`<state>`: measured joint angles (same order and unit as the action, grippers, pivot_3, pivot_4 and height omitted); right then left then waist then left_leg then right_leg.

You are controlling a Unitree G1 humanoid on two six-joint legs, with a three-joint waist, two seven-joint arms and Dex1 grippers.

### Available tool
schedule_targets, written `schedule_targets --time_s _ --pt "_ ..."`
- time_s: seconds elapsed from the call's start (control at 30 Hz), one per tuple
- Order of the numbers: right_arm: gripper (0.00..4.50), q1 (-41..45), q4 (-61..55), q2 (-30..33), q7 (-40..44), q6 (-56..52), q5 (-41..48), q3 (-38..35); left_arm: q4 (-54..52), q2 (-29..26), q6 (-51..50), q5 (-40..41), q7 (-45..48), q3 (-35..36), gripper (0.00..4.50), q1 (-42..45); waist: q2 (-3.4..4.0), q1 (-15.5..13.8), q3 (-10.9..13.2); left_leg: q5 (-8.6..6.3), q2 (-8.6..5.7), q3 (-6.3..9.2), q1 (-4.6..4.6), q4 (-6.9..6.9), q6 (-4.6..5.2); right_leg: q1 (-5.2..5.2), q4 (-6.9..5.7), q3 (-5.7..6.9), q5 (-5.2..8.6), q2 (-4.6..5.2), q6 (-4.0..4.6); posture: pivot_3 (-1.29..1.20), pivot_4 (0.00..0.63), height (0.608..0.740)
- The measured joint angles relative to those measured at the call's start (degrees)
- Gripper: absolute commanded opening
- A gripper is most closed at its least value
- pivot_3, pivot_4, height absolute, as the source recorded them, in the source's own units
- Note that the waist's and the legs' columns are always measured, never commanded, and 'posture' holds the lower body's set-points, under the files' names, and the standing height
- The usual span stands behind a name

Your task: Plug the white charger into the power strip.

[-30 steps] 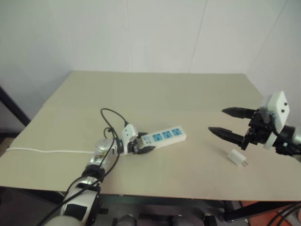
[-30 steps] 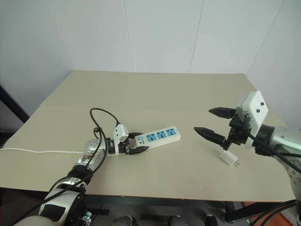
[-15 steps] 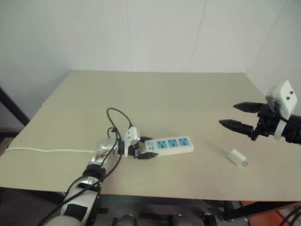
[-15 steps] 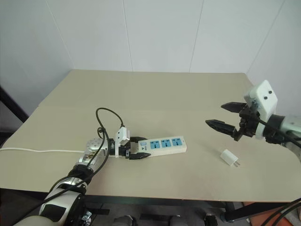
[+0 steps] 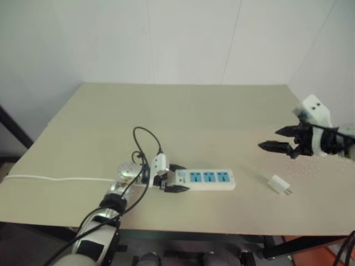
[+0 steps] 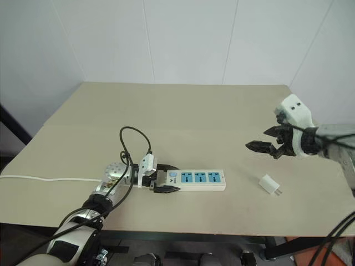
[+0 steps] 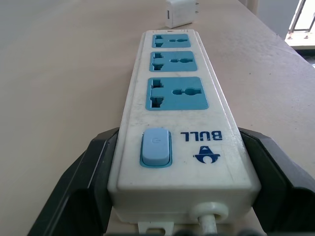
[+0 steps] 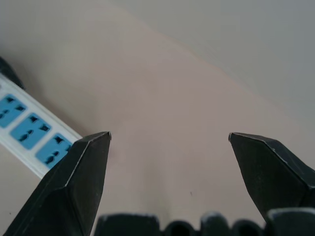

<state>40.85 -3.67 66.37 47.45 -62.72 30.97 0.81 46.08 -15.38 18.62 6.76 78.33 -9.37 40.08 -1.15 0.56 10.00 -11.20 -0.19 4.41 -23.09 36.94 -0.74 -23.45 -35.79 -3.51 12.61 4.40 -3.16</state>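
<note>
The power strip (image 5: pixel 206 178) lies flat on the table near the front edge, its three blue sockets facing up. My left gripper (image 5: pixel 177 178) is shut on its switch end, one black finger on each long side (image 7: pixel 93 162). The white charger (image 5: pixel 279 184) lies loose on the table to the right of the strip, prongs pointing right; the left wrist view shows the charger (image 7: pixel 180 11) beyond the strip's far end. My right gripper (image 6: pixel 257 138) hovers open and empty above the table, behind and above the charger, pointing left toward the strip (image 8: pixel 29 130).
The strip's white cord (image 5: pixel 55 178) runs left off the tan table (image 5: pixel 183 111). A black cable (image 5: pixel 145 138) loops above my left wrist. White walls stand behind and to the right of the table.
My left gripper has swung the strip's far end toward the front, so it now lies along the front edge. My right gripper has moved back and to the right, away from the charger.
</note>
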Motion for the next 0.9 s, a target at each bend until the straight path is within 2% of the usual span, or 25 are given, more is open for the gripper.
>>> schedule_targets --time_s 0.13,0.23,0.33,0.43,0.57,0.9 --pt "4.5 12.1 7.3 1.8 4.6 -9.0 -4.2 12.4 -0.4 0.0 -0.1 0.2 0.3 -0.2 3.28 0.0 0.02 0.0 0.0 0.0 -0.01 -0.02 -0.23 0.0 0.0 -0.28 -0.02 -0.01 0.0 0.01 0.01 0.0 0.15 0.74" --pt "4.5 18.8 12.7 1.8 10.2 -10.6 -8.7 22.7 -0.5 0.0 -0.1 0.3 0.4 -0.2 3.28 0.1 0.02 -0.1 0.0 0.0 -0.03 -0.07 -0.39 0.03 0.0 -0.54 -0.11 -0.06 0.0 0.02 0.0 0.0 0.15 0.74" --pt "4.5 22.0 16.6 1.1 16.3 -10.2 -13.2 31.5 -0.8 0.0 -0.2 0.3 0.4 -0.2 3.28 0.0 0.02 -0.1 0.0 0.0 -0.04 -0.08 -0.47 0.04 0.0 -0.63 -0.14 -0.07 -0.01 0.02 -0.01 0.0 0.15 0.74" --pt "4.5 22.5 18.3 0.1 21.2 -9.0 -16.5 36.8 -1.7 -0.1 -0.4 0.3 0.4 -0.3 3.28 -0.4 0.04 0.0 0.0 0.01 -0.04 -0.08 -0.56 0.05 -0.01 -0.72 -0.17 -0.08 -0.02 0.02 -0.02 0.0 0.15 0.74" --pt "4.5 22.3 18.9 -1.5 25.0 -7.2 -19.7 40.8 -3.1 0.0 -1.4 0.3 0.3 -0.3 3.28 -1.1 0.04 0.1 0.0 0.01 -0.04 -0.08 -0.54 0.06 -0.01 -0.72 -0.21 -0.08 -0.02 0.01 -0.02 0.0 0.15 0.74" --pt "4.5 18.2 20.7 -4.2 26.2 -4.7 -24.2 41.1 -5.5 -0.2 -2.9 0.4 -0.4 -0.3 3.28 -2.4 0.06 0.2 0.0 0.01 -0.04 -0.08 -0.51 0.07 -0.02 -0.72 -0.25 -0.09 -0.02 0.0 -0.01 0.0 0.15 0.74"
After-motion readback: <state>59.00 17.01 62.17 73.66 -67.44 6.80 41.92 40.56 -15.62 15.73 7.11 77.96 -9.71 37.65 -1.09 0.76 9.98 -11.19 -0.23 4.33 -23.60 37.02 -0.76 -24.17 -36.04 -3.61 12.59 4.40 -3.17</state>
